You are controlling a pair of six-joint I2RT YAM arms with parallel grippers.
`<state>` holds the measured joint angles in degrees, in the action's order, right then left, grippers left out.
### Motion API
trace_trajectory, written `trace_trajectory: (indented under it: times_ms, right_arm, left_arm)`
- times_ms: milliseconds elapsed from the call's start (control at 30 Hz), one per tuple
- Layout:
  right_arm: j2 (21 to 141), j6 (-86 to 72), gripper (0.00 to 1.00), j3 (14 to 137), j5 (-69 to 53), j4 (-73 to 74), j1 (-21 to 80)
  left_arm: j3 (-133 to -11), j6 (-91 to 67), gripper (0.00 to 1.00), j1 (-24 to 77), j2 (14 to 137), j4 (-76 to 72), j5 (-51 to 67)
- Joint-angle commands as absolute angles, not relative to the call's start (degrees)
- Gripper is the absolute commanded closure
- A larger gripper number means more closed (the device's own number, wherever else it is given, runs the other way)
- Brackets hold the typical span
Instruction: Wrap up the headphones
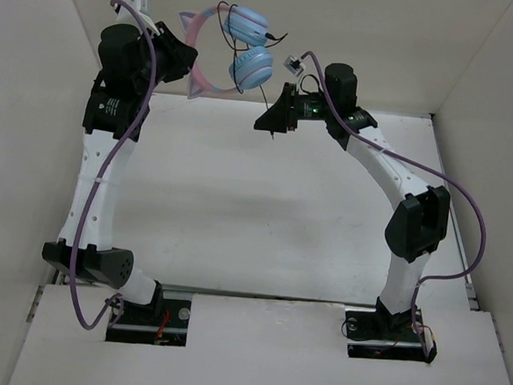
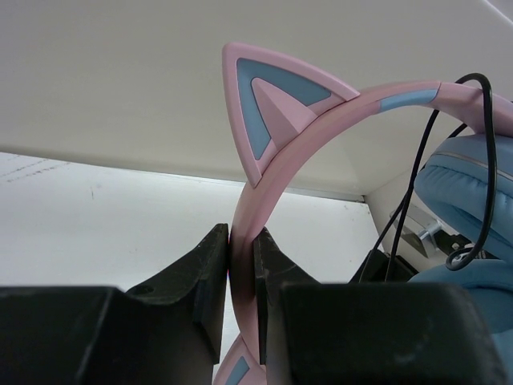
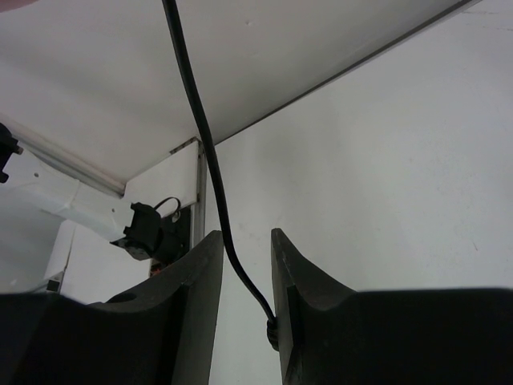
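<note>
The headphones [image 1: 240, 46] hang in the air at the back, above the table. My left gripper [image 1: 182, 60] is shut on their pink cat-ear headband [image 2: 264, 160], my left gripper [image 2: 240, 233] clamping it between both pads. The two light blue ear cups [image 2: 461, 192] hang to the right, with the thin black cable [image 2: 417, 160] looped over them. My right gripper [image 1: 273, 121] sits just right of and below the cups. In the right wrist view, my right gripper [image 3: 246, 237] has its jaws apart; the cable [image 3: 210, 152] runs down between them and its end rests against the right finger, unclamped.
White walls close in the back and both sides of the white table [image 1: 238, 209]. Thick purple robot cables [image 1: 466, 216] trail along both arms. A black arm base fitting [image 3: 148, 233] shows at the left of the right wrist view.
</note>
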<state>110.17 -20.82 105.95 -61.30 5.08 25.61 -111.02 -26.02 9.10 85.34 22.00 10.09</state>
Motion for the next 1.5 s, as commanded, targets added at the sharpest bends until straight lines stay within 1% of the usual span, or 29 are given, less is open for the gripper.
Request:
trace_trajectory:
  times_ms: [0, 200, 367, 600, 667, 733, 867, 900, 1000, 1133, 1233, 1267, 1300, 1467]
  right_arm:
    - [106.7, -21.2, 0.64, 105.6, -61.3, 2.5, 26.0]
    - [107.0, -21.0, 0.64, 105.6, -61.0, 2.5, 26.1]
    - [107.3, -20.7, 0.67, 105.6, -59.9, 2.6, 26.0]
    - [107.1, -18.6, 0.66, 105.4, -58.5, 4.9, 26.2]
    - [107.1, -17.8, 0.67, 105.5, -58.0, 5.6, 26.2]
    - [106.9, -17.1, 0.71, 105.5, -57.9, 6.1, 26.2]
    - [106.3, -14.8, 0.86, 105.6, -56.7, 7.6, 26.5]
    - [106.1, -13.3, 0.9, 105.9, -55.5, 9.0, 26.8]
    - [105.7, -7.5, 0.96, 107.4, -51.5, 14.4, 27.8]
    - [105.3, 3.9, 1.0, 110.0, -43.3, 24.1, 30.8]
    - [104.2, 11.8, 1.0, 110.8, -35.4, 28.7, 33.6]
    - [103.4, 16.4, 1.0, 111.0, -29.9, 30.3, 35.3]
    - [103.0, 18.1, 1.0, 111.0, -28.1, 30.8, 35.8]
    - [99.1, 37.0, 1.0, 109.5, -8.3, 33.5, 42.2]
  left_arm:
    - [-113.3, -29.2, 1.0, 8.1, 81.7, 14.2, 10.9]
    - [-112.8, -29.3, 1.0, 7.8, 81.3, 14.0, 11.0]
    - [-112.2, -29.3, 1.0, 7.7, 81.0, 14.0, 11.2]
    - [-111.7, -29.3, 1.0, 7.2, 80.9, 13.7, 11.2]
    - [-111.3, -29.3, 1.0, 7.1, 80.8, 13.5, 11.2]
    - [-110.5, -29.3, 1.0, 7.1, 80.7, 13.3, 11.2]
    - [-108.6, -28.9, 1.0, 7.1, 80.7, 12.7, 10.4]
    - [-108.1, -28.8, 1.0, 7.2, 80.8, 12.5, 10.1]
    - [-107.0, -28.7, 1.0, 7.8, 81.2, 12.0, 9.2]
    - [-106.1, -28.8, 1.0, 8.6, 82.2, 11.5, 8.1]
    - [-105.2, -28.7, 1.0, 8.7, 82.7, 11.1, 7.3]
    - [-104.6, -28.7, 1.0, 8.7, 82.9, 11.0, 6.7]
    - [-104.3, -28.7, 1.0, 8.7, 83.0, 11.0, 6.5]
    - [-101.6, -28.3, 1.0, 9.0, 83.7, 10.4, 3.7]
